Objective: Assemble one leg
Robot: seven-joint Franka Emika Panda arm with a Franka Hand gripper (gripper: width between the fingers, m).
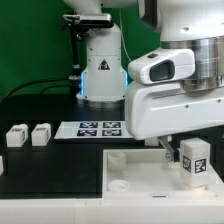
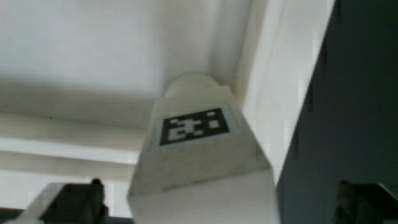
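Note:
One leg [image 1: 193, 163], a small white block with a black-and-white tag, stands upright under my gripper [image 1: 186, 152] at the right end of the large white tray-like piece [image 1: 130, 182]. In the wrist view this leg [image 2: 196, 125] runs between my fingertips [image 2: 75, 203], and a gap shows on each side of it. The gripper [image 2: 217, 205] is open around the leg. The leg rests on the tray-like piece. Two more legs [image 1: 17, 136] [image 1: 41, 134] lie on the black table on the exterior view's left.
The marker board [image 1: 98, 128] lies flat behind the tray-like piece. The arm's base [image 1: 100, 70] stands at the back. In the wrist view the black table [image 2: 356, 90] shows beside the white piece's edge.

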